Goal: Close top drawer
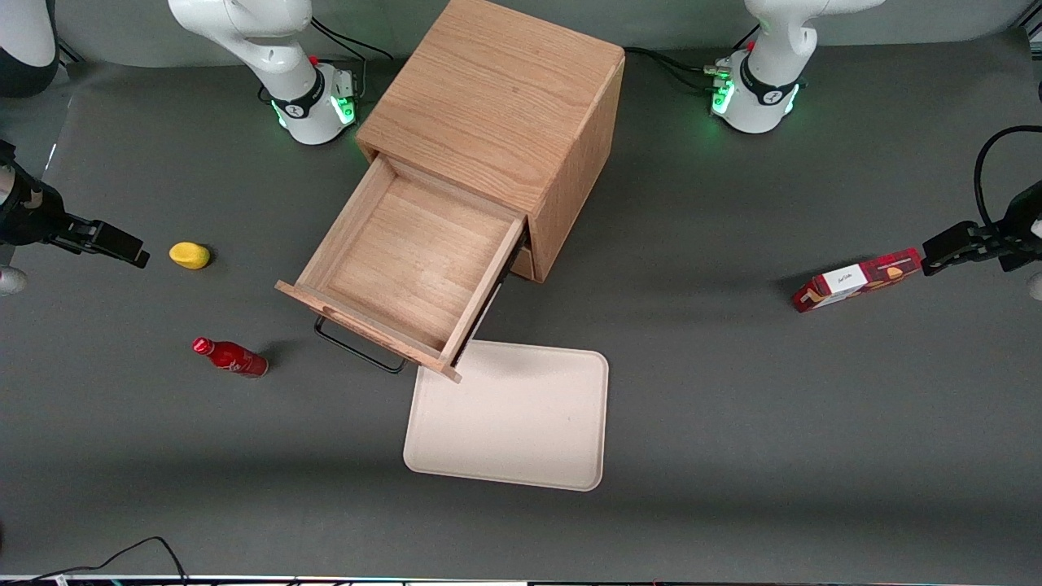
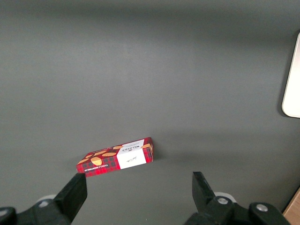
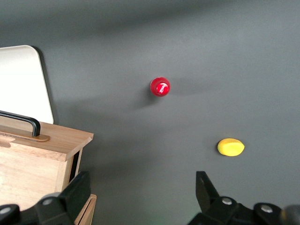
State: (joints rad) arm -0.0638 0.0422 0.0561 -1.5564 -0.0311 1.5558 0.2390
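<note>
The oak cabinet (image 1: 496, 98) stands mid-table with its top drawer (image 1: 415, 260) pulled far out. The light wood box is empty. Its thin black wire handle (image 1: 358, 346) hangs on the drawer front, nearest the front camera. My gripper (image 1: 122, 248) hovers toward the working arm's end of the table, well apart from the drawer and high above the mat. In the right wrist view the gripper (image 3: 142, 187) is open over bare mat, with nothing between its fingers. The drawer's front corner (image 3: 47, 140) and handle (image 3: 21, 119) show there too.
A yellow lemon-like object (image 1: 189, 255) (image 3: 230, 147) and a red bottle (image 1: 230, 356) (image 3: 160, 87) lie between my gripper and the drawer. A white tray (image 1: 509, 415) (image 3: 23, 79) lies in front of the drawer. A red box (image 1: 859, 279) (image 2: 117, 157) lies toward the parked arm's end.
</note>
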